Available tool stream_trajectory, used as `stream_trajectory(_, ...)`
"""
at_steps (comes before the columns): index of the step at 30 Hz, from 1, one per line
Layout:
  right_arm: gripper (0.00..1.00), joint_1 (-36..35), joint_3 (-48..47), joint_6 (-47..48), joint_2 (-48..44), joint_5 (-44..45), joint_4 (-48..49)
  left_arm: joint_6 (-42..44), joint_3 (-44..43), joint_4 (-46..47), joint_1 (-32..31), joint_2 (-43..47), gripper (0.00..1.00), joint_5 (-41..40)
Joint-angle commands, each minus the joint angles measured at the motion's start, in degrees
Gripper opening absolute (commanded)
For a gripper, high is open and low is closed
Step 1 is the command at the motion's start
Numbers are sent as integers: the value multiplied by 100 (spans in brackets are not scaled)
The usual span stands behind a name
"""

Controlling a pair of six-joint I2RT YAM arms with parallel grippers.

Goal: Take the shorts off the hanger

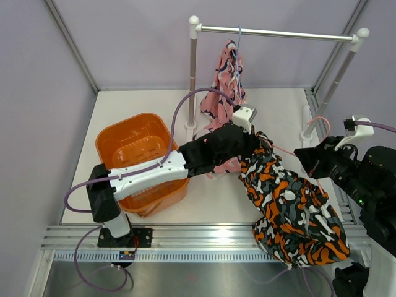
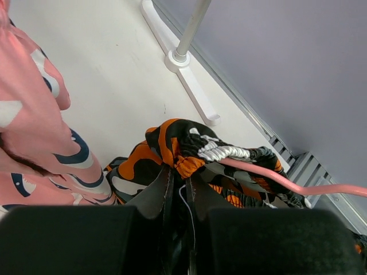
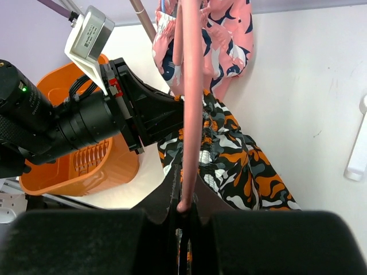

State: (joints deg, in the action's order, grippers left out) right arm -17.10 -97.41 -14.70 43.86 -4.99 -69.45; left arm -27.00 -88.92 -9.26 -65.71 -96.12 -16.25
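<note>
Both my claws clamped: left claw (image 2: 179,179) on camouflage shorts (image 2: 166,140), right claw (image 3: 184,192) on pink hanger (image 3: 192,103); pink shorts (image 1: 224,86) hung from rail (image 1: 278,34).

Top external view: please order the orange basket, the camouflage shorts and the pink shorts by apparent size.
1. camouflage shorts, though possibly nearer the camera
2. orange basket, partly hidden by the left arm
3. pink shorts, clearly smallest

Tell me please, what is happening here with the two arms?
The left gripper is shut on the waistband of the camouflage shorts, and the right gripper is shut on the pink hanger that carries them. These shorts are not yet off the hanger. The pink shorts hang on the rack behind, and an orange basket stands nearby.
</note>
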Motion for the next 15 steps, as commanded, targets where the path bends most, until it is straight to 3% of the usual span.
stream_trajectory(1, 0, -47, -305, 11, -246, -37, 203, 134, -99, -190, 287, -223, 0, -344)
stream_trajectory(10, 0, -48, -507, 64, -448, 262, 310, -32, 15, -481, 603, -268, 3, -98)
stream_trajectory(15, 0, -39, -569, 151, -510, 464, 265, -24, 314, -165, 762, -22, 8, 297)
